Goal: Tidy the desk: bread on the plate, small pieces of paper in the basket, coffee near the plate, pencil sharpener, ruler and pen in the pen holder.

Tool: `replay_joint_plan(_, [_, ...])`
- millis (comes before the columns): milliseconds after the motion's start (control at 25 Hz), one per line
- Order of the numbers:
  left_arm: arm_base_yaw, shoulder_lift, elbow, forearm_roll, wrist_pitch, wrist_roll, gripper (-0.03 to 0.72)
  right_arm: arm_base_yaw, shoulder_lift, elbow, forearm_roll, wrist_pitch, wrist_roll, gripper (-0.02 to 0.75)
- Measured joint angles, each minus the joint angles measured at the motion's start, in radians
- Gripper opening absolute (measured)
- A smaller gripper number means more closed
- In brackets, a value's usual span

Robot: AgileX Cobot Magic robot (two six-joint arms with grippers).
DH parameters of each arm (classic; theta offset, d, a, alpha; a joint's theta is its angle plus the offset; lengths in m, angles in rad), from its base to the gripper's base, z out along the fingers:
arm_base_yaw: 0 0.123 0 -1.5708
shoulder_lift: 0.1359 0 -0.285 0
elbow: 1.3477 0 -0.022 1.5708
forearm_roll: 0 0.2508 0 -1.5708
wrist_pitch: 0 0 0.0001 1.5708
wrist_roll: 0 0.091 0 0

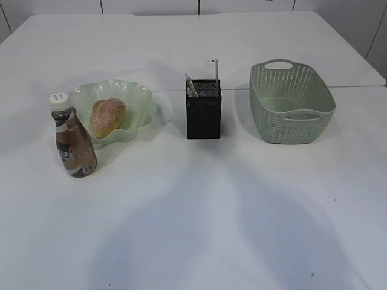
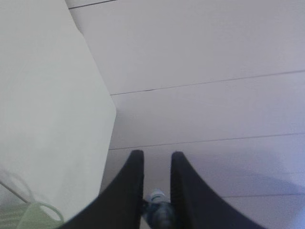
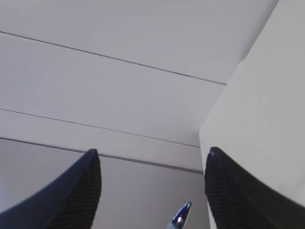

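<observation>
Leftmost on the plain white matte surface stands a small plastic coffee bottle with a shiny copper-brown label, dark drink and ribbed white screw cap, upright, toward the left edge. Just beside it, behind and to its right, sits the pale green translucent glass plate with a wavy ruffled rim, and in it lies the oval, crusty golden-brown bread loaf dusted with flour. Near the middle, by the seam across the surface, the square black metal-mesh pen holder stands upright; a clear plastic ruler with black markings and a slim pen stick out of its top. Toward the right edge rests the sage-green rectangular woven-pattern plastic basket, with perforated sides and a handle cutout.

Neither arm shows in the exterior view. The left tool, seen from its wrist camera, has its curved black fingers set narrowly apart with something thin between the tips. The right tool has its textured black fingers spread wide, empty.
</observation>
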Motion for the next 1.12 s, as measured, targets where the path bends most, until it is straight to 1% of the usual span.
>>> replay_joint_plan(40, [0.008,0.0,0.0,0.036,0.013,0.011,0.094,-0.025,0.0,0.0,0.0,-0.001,-0.071,0.533])
replay_joint_plan(160, [0.027,0.0,0.0,0.155,0.037,0.06,0.093,-0.036,0.0,0.0,0.0,-0.002,-0.158,0.533])
replay_joint_plan(200, [0.033,0.0,0.0,0.204,0.045,0.082,0.093,-0.042,0.0,0.0,0.0,-0.002,-0.271,0.533])
replay_joint_plan(280, [0.044,0.0,0.0,0.295,0.063,0.13,0.093,-0.042,0.0,0.0,0.001,-0.002,-0.407,0.533])
replay_joint_plan(320, [0.048,0.0,0.0,0.349,0.071,0.152,0.093,-0.042,0.0,0.0,0.001,-0.002,-0.407,0.533])
replay_joint_plan(400, [0.054,0.0,0.0,0.45,0.096,0.207,0.093,-0.043,0.0,0.0,0.001,0.002,-0.679,0.533])
replay_joint_plan(480, [0.055,0.0,0.0,0.56,0.12,0.252,0.093,-0.043,0.0,0.0,0.001,0.014,-0.827,0.533])
replay_joint_plan(600, [0.055,0.0,0.0,0.692,0.17,0.287,0.093,-0.043,0.0,0.0,0.001,0.046,-0.984,0.533])
replay_joint_plan(720, [0.055,0.0,0.0,0.781,0.207,0.294,0.093,-0.043,0.0,0.0,-0.001,0.07,-1.057,0.533])
replay_joint_plan(840, [0.055,0.0,0.0,0.897,0.245,0.298,0.093,-0.043,0.0,0.0,-0.003,0.089,-1.109,0.533])
replay_joint_plan(880, [0.055,0.0,0.0,0.941,0.263,0.298,0.093,-0.043,0.0,0.0,-0.003,0.116,-1.164,0.533])
replay_joint_plan(960, [0.055,0.0,0.0,0.991,0.299,0.299,0.093,-0.043,0.0,0.0,-0.004,0.128,-1.184,0.533])
replay_joint_plan(1000, [0.055,0.0,0.0,0.995,0.311,0.299,0.093,-0.043,0.0,0.0,-0.004,0.135,-1.195,0.533])
replay_joint_plan(1120, [0.055,0.001,0.0,0.95,0.326,0.299,0.093,-0.043,0.0,0.0,-0.004,0.139,-1.198,0.533])
